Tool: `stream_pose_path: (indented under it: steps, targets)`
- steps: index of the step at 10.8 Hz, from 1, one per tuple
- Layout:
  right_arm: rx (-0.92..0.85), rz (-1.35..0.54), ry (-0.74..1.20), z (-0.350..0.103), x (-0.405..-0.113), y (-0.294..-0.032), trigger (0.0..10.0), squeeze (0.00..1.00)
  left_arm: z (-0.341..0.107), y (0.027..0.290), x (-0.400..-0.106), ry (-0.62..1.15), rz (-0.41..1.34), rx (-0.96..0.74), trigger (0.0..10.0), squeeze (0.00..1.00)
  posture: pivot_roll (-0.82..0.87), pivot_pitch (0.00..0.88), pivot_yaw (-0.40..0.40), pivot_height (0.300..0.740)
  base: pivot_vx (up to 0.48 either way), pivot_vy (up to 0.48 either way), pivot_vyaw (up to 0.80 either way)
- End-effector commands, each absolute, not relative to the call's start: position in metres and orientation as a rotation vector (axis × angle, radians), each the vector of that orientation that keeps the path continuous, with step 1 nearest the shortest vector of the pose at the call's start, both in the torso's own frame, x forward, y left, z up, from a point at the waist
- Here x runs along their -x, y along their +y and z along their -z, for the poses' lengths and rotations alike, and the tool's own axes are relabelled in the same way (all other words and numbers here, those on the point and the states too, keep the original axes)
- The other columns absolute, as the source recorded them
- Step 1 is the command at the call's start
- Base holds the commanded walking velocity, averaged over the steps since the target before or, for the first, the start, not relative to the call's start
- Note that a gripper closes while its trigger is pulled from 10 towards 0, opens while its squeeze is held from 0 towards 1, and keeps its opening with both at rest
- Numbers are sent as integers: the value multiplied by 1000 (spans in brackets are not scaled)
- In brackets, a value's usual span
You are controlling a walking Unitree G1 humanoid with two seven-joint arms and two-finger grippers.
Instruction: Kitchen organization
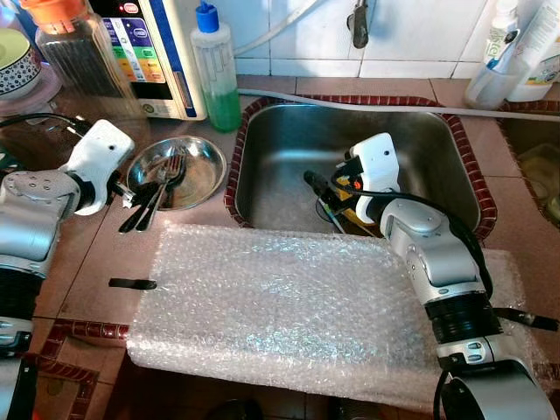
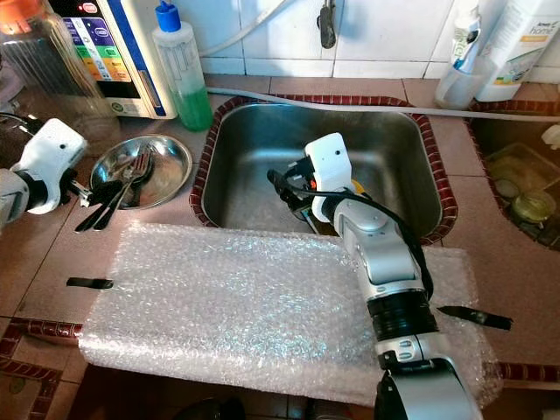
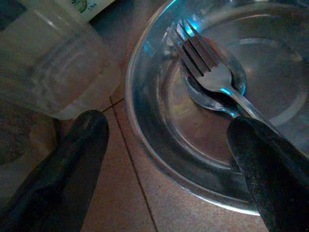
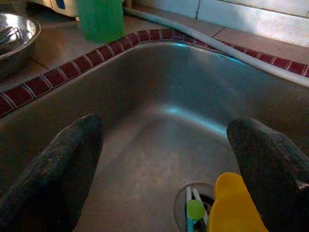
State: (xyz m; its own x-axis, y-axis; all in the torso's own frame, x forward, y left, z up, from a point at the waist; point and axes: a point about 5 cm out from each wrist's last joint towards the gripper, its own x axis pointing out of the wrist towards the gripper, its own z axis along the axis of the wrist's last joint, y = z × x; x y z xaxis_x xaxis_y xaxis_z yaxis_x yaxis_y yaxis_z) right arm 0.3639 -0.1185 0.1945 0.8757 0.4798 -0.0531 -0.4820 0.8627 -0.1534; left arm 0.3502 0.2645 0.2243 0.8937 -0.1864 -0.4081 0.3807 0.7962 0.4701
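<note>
The left end effector (image 1: 140,206) is held low over the rim of the steel plate (image 1: 206,179) on the desk (image 1: 87,289), its two black fingers (image 3: 72,159) spread wide. A fork (image 3: 207,72) and a spoon (image 3: 203,94) are laid together in the plate, with their handles leaning out over the rim toward the fingers. This position seems to be chosen so that the handles can be taken from the side.

The right end effector (image 2: 284,194) is lowered into the sink (image 1: 280,131), also spread and holding nothing. Just below it, near the drain (image 4: 195,205), a yellow object (image 4: 234,203) is seen; what it is cannot be told. The fork and spoon are probably the next things to be collected.

A sheet of bubble wrap (image 1: 280,297) is spread on the desk in front of the sink, perhaps as a soft place for the items. A bottle of green liquid (image 1: 219,79) is standing behind the plate.
</note>
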Motion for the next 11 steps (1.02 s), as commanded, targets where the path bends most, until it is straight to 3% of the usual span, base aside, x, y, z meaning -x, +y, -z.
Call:
stream_pose_path:
  steps: [1,4,6,11]
  targets:
    - [161,-497,-1,-199,-366,-119,10000,0,-221,265,-347,387,328,-598,10000,1000,-142,203,86,740,0,0,0]
    - [161,-497,-3,-199,-366,-119,10000,0,-221,252,-347,377,385,-583,10000,1000,-143,198,88,740,0,0,0]
    - [163,-496,-3,-199,-366,-119,10000,0,-217,246,-346,387,408,-583,10000,0,-145,196,86,740,0,0,0]
    - [163,-496,-4,-199,-367,-119,10000,0,-216,247,-347,390,405,-582,10000,0,-145,196,86,740,0,0,0]
